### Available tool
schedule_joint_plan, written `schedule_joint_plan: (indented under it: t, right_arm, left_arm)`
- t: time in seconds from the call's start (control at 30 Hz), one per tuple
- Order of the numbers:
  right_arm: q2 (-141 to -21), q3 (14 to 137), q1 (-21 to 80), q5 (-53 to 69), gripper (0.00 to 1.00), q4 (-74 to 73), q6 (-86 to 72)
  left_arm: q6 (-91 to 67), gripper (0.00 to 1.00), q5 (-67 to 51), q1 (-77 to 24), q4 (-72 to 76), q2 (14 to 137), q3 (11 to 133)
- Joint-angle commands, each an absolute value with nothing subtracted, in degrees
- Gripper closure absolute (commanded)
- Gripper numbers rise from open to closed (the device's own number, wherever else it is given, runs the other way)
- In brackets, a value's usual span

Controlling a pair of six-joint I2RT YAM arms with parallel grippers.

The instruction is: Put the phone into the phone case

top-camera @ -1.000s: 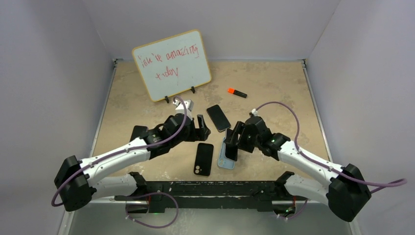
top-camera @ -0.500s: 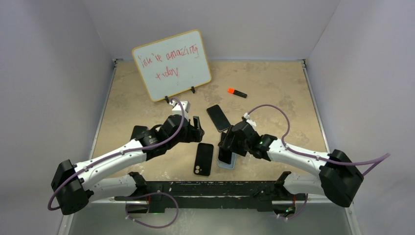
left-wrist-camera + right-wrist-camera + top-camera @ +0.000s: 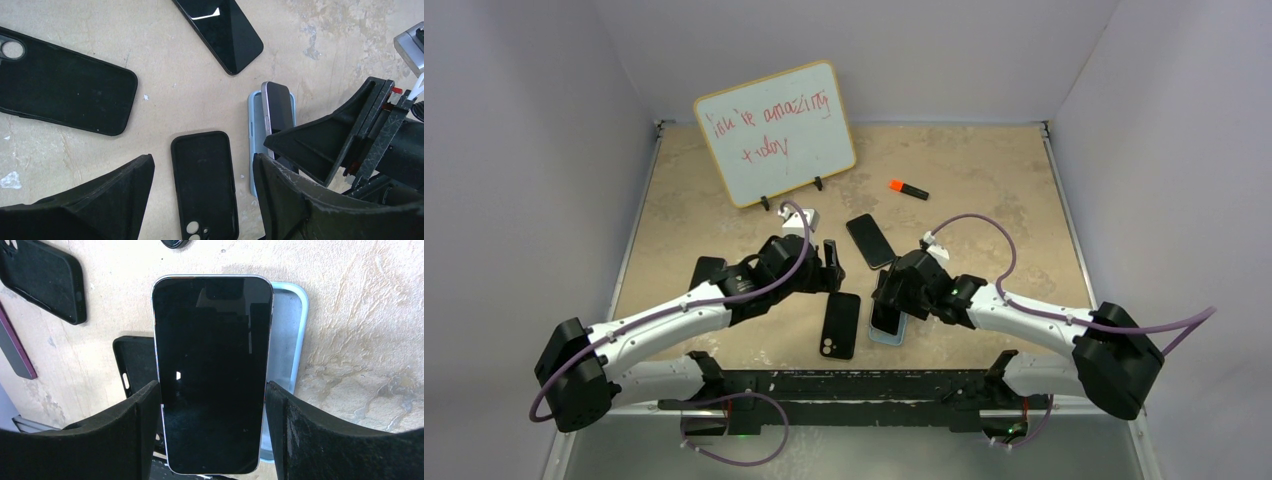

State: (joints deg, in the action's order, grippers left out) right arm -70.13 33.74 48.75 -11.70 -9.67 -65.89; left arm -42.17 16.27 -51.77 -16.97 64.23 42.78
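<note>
Honestly, the right tool [image 3: 212, 396] pinches the phone [image 3: 212, 350] by its long edges, over the light blue case [image 3: 289, 340] but shifted left in the wrist view. Push down now and one edge probably rides the case's rim and jams. The left tool [image 3: 201, 162] is spread, holding nothing, above a black case [image 3: 202, 185].

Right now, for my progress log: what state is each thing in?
Dark-screened silver-edged phone: held over blue case, not seated.
Light blue phone case: flat, open side up, empty.
Black phone case beside it: flat, empty.
Right gripper: shut on phone.
Left gripper: open, empty.
Tan-framed whiteboard: propped upright.
</note>
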Motion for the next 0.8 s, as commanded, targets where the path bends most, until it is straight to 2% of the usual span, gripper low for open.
schedule_joint_plan:
  t: [0.0,0.47,0.77]
  right_arm:
    - [-69.0,34.0,49.5,-13.9,0.4,-9.1,-68.4]
    - [-69.3,32.1,50.0,-14.5,0.34,-9.7,-67.8]
    - [-68.8,31.4,50.0,-15.7,0.22,-9.4,-66.8]
  left_arm:
    - [-41.3,0.26,15.4,-51.5,-14.1,63.5,41.2]
    - [-41.4,0.26,14.7,-51.5,-14.8,64.1,42.0]
    - [-41.1,0.27,13.4,-51.5,-14.4,65.5,43.2]
